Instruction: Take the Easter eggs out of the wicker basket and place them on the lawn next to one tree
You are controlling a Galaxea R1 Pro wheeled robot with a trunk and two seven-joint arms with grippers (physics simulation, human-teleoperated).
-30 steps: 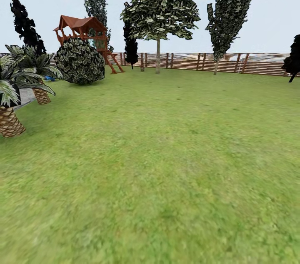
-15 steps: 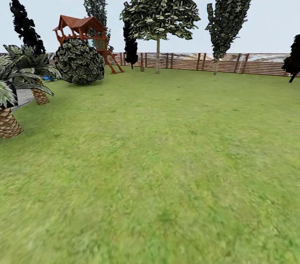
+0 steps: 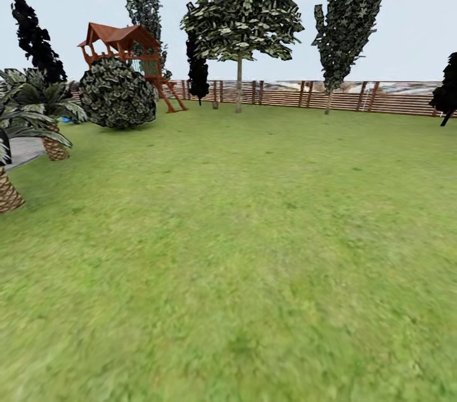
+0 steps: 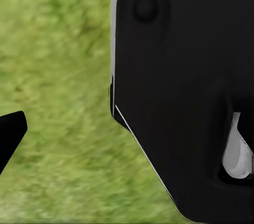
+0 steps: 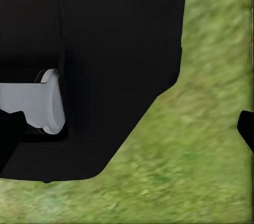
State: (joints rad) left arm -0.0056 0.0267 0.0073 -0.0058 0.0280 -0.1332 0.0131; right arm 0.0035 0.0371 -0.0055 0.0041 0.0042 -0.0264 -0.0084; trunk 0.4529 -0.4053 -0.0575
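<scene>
Leftward drift is the only change across the head view: the palms (image 3: 25, 129), the round bush (image 3: 117, 93) and the wooden play tower (image 3: 124, 50) have each slid a little toward the left edge while the grass pattern shifted with them, which reads as the camera turning or the base rolling, not as anything in the garden moving.

As for progress, I judge the task barely begun or between steps. No eggs and no wicker basket appear anywhere on the lawn (image 3: 254, 250), and several trees that could serve as the target stand ahead; along the slatted fence (image 3: 355, 96) rise a thin-trunked leafy tree (image 3: 240, 15) and a tall narrow one (image 3: 352, 6). So finding the basket, lifting out all three eggs and setting them by one tree all seem left to do (whether any egg already lies somewhere out of sight cannot be told).

Each wrist camera looks down past a large black body part of the robot onto bare grass. A dark finger tip of the left gripper (image 4: 10, 131) and one of the right gripper (image 5: 246, 128) poke in at the frame edges. How far either stands open I cannot tell, and nothing shows between or against the fingers.
</scene>
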